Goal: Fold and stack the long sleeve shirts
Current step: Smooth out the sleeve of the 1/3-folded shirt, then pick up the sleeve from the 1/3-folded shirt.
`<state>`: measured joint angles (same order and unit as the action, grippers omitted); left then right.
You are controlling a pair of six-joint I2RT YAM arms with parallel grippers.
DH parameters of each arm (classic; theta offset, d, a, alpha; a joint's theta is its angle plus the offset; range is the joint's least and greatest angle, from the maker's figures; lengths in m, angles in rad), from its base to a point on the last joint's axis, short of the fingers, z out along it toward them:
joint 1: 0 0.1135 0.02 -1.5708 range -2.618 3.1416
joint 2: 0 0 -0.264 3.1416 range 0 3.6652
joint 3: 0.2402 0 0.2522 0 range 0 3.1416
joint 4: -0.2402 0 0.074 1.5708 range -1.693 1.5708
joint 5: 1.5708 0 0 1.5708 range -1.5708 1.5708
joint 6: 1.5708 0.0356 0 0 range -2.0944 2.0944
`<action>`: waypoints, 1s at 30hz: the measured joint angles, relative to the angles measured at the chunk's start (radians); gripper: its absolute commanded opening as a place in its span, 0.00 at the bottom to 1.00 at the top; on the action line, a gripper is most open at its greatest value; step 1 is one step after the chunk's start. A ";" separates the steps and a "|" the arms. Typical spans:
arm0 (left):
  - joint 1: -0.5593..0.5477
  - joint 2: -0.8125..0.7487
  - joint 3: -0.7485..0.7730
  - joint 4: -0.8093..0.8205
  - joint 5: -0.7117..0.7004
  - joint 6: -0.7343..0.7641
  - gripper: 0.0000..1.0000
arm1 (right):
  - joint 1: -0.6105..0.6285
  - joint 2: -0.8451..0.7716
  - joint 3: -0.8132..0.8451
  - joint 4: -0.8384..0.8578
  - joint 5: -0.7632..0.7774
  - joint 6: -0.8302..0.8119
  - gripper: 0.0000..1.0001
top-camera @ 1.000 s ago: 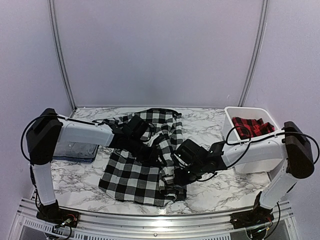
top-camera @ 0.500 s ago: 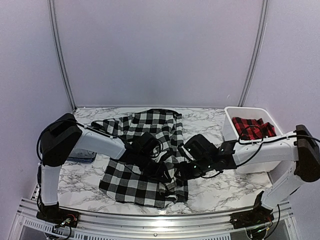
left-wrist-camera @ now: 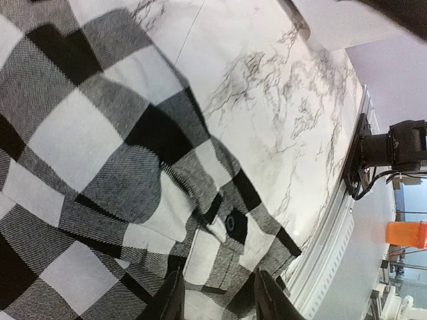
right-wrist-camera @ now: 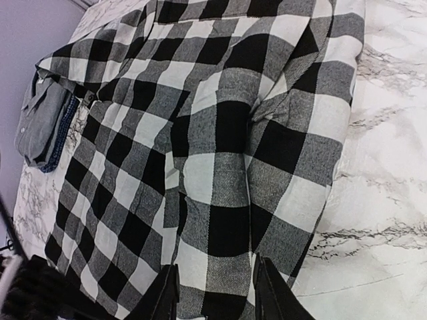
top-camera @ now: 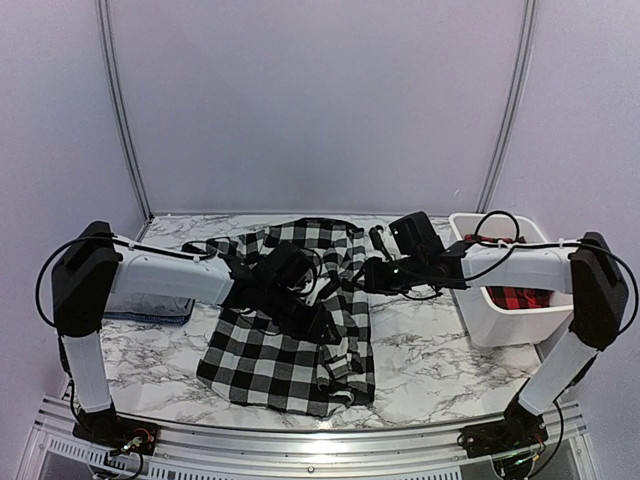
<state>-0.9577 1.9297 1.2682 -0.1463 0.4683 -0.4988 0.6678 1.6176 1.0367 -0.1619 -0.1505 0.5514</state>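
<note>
Black-and-white checked shirt (top-camera: 270, 365) lies spread on the marble table (top-camera: 430, 360). The left gripper (left-wrist-camera: 217, 300) hangs over its middle, fingers apart, gripping nothing. Farther back, the right gripper (right-wrist-camera: 212, 293), likewise spread, hovers above its right edge. Grey shirt (right-wrist-camera: 37, 127) lies left; red-and-black shirt (top-camera: 515, 297) sits in the white bin (top-camera: 500, 218).

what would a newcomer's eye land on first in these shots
The large black-and-white checked flannel shirt lies rumpled across the middle of the marble table, with the left gripper and right gripper both open over it. Next comes the red-and-black checked shirt inside the white plastic bin at the right edge, then a plain grey shirt by the table's left edge.
</note>
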 measured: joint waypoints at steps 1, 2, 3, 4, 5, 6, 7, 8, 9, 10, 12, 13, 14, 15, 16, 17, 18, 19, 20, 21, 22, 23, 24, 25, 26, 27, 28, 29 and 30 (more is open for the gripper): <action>-0.007 -0.009 0.019 -0.021 -0.022 0.021 0.39 | -0.005 0.000 -0.002 0.002 -0.005 -0.005 0.34; -0.018 -0.013 0.044 -0.046 -0.046 0.041 0.39 | -0.006 0.000 -0.007 0.005 -0.010 -0.007 0.35; -0.030 -0.013 0.070 -0.072 -0.070 0.062 0.39 | -0.009 -0.005 -0.016 0.008 -0.014 -0.008 0.35; -0.045 -0.008 0.098 -0.101 -0.094 0.082 0.40 | -0.013 -0.013 -0.030 0.011 -0.017 -0.009 0.35; -0.066 0.003 0.136 -0.135 -0.122 0.102 0.40 | -0.021 -0.027 -0.050 0.011 -0.017 -0.010 0.35; -0.088 0.018 0.174 -0.164 -0.150 0.123 0.40 | -0.029 -0.045 -0.071 0.010 -0.016 -0.008 0.35; -0.110 0.040 0.215 -0.193 -0.179 0.142 0.40 | -0.038 -0.067 -0.093 0.010 -0.014 -0.008 0.35; -0.127 0.060 0.246 -0.215 -0.204 0.153 0.40 | -0.045 -0.085 -0.110 0.010 -0.011 -0.007 0.35; -0.148 0.094 0.296 -0.251 -0.239 0.169 0.40 | -0.052 -0.111 -0.130 0.008 -0.006 -0.006 0.36; -0.161 0.117 0.324 -0.269 -0.261 0.179 0.41 | -0.057 -0.136 -0.147 0.005 -0.001 -0.005 0.36; -0.188 0.167 0.372 -0.315 -0.304 0.198 0.43 | -0.063 -0.175 -0.170 0.005 0.006 -0.003 0.36; -0.198 0.188 0.387 -0.337 -0.322 0.205 0.44 | -0.066 -0.193 -0.180 0.005 0.010 -0.003 0.36; -0.205 0.206 0.397 -0.358 -0.341 0.210 0.45 | -0.067 -0.208 -0.188 0.005 0.013 -0.003 0.36; -0.209 0.218 0.404 -0.376 -0.354 0.214 0.46 | -0.067 -0.218 -0.195 0.004 0.014 -0.003 0.36; -0.212 0.233 0.411 -0.394 -0.372 0.219 0.47 | -0.068 -0.225 -0.199 0.004 0.018 -0.003 0.36; -0.215 0.247 0.420 -0.413 -0.386 0.223 0.49 | -0.069 -0.230 -0.203 0.004 0.020 -0.003 0.36; -0.219 0.258 0.426 -0.425 -0.401 0.228 0.51 | -0.069 -0.232 -0.204 0.003 0.022 -0.003 0.36; -0.222 0.266 0.431 -0.439 -0.408 0.232 0.54 | -0.070 -0.232 -0.205 0.003 0.023 -0.003 0.37; -0.224 0.271 0.437 -0.450 -0.417 0.235 0.56 | -0.071 -0.232 -0.205 0.003 0.023 -0.003 0.36; -0.225 0.274 0.441 -0.457 -0.426 0.238 0.57 | -0.071 -0.232 -0.205 0.003 0.024 -0.003 0.36; -0.225 0.277 0.447 -0.463 -0.434 0.243 0.57 | -0.071 -0.232 -0.205 0.003 0.024 -0.003 0.37; -0.227 0.279 0.453 -0.467 -0.445 0.244 0.57 | -0.071 -0.232 -0.205 0.003 0.024 -0.003 0.37; -0.230 0.282 0.458 -0.469 -0.453 0.246 0.57 | -0.071 -0.232 -0.205 0.004 0.024 -0.003 0.37; -0.232 0.283 0.461 -0.469 -0.462 0.249 0.57 | -0.071 -0.232 -0.205 0.004 0.024 -0.003 0.37; -0.234 0.285 0.463 -0.472 -0.470 0.251 0.57 | -0.071 -0.232 -0.205 0.004 0.024 -0.003 0.37; -0.236 0.288 0.465 -0.473 -0.475 0.253 0.56 | -0.071 -0.232 -0.205 0.004 0.024 -0.003 0.37; -0.239 0.290 0.466 -0.473 -0.483 0.257 0.52 | -0.072 -0.232 -0.205 0.004 0.023 -0.003 0.37; -0.242 0.294 0.466 -0.473 -0.490 0.260 0.49 | -0.072 -0.232 -0.205 0.004 0.023 -0.003 0.37; -0.245 0.298 0.466 -0.473 -0.499 0.264 0.46 | -0.072 -0.232 -0.206 0.004 0.023 -0.003 0.37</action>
<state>-1.2026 2.2280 1.7344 -0.6197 -0.0303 -0.2352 0.5961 1.3853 0.8310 -0.1577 -0.1276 0.5484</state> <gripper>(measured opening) 0.536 0.370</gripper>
